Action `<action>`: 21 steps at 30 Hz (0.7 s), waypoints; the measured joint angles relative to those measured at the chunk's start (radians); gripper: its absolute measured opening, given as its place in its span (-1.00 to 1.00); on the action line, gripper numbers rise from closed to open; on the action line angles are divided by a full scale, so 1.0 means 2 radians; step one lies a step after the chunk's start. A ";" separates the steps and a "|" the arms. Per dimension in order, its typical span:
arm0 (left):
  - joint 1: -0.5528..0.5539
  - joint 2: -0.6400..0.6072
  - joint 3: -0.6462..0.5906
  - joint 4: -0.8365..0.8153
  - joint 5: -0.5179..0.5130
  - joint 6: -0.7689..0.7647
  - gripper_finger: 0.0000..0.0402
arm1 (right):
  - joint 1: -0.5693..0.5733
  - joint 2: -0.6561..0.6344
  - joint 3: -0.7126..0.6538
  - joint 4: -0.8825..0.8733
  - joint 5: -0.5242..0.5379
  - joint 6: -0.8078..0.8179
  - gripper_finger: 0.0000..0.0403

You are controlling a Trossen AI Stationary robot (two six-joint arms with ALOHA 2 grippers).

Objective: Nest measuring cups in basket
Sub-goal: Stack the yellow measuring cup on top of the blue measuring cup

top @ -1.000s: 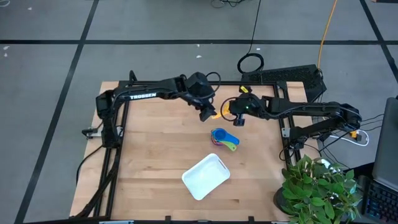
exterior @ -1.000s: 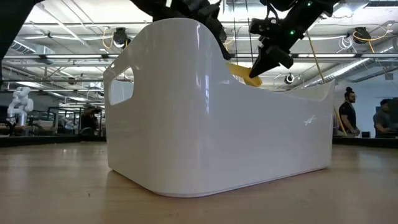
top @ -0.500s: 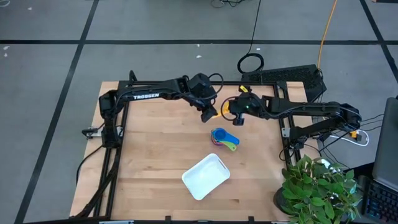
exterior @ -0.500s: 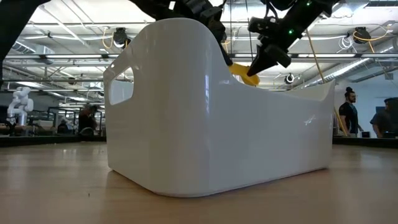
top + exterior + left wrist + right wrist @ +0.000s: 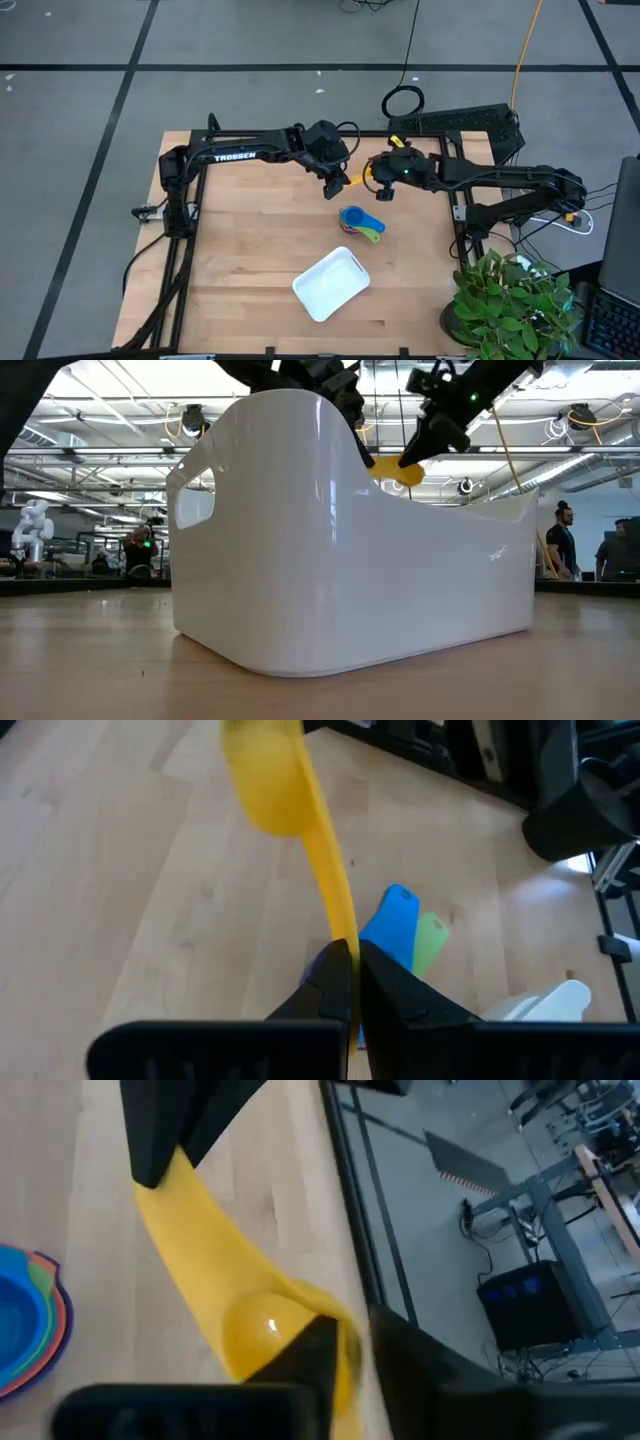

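Observation:
A yellow measuring cup (image 5: pixel 354 182) hangs above the table's far middle between my two grippers. My left gripper (image 5: pixel 340 186) is shut on its handle. My right gripper (image 5: pixel 372 184) stands at its bowl (image 5: pixel 262 1325) with the fingers a little apart. Several nested cups (image 5: pixel 360 222), blue on top with green and orange below, rest on the table just nearer than the grippers. The white basket (image 5: pixel 331 284) stands on the table toward the near edge. It fills the low view and hides the nested cups there. My left gripper pinches the free end of the yellow cup's flat handle (image 5: pixel 343 935) between its two fingers, coming from the table's left and slanting down. The cup is lifted clear, its bowl (image 5: pixel 262 775) pointing away from the fingers. My right gripper has the bowl's rim (image 5: pixel 346 1348) between its slightly parted fingers, coming from the table's right. One finger (image 5: pixel 312 1358) lies against the bowl. Beside the other finger a strip of table shows, so I cannot tell whether it touches.
A black metal frame (image 5: pixel 200 170) runs along the table's left and far edges. A potted plant (image 5: pixel 515 305) stands at the near right corner. Bare wood lies left of the basket. People stand far off in the room (image 5: pixel 560 540).
My left gripper has shut on the yellow cup's handle and taken hold of it. My right gripper has tipped up a little at the bowl, and more of the bowl shows below it in the low view. The cup has stayed lifted in nearly the same place.

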 joint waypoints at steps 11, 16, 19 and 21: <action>0.000 -0.029 -0.002 0.019 -0.061 0.014 -0.97 | -0.014 -0.108 0.001 0.005 -0.006 0.054 0.24; -0.002 -0.080 -0.052 0.104 -0.086 0.017 -0.97 | -0.028 -0.165 -0.007 0.034 -0.089 0.117 0.32; -0.003 -0.118 -0.129 0.224 -0.088 0.004 -0.97 | -0.038 -0.195 -0.052 0.112 -0.152 0.157 0.28; -0.006 -0.142 -0.184 0.321 -0.091 -0.015 -0.97 | -0.045 -0.207 -0.094 0.190 -0.182 0.185 0.26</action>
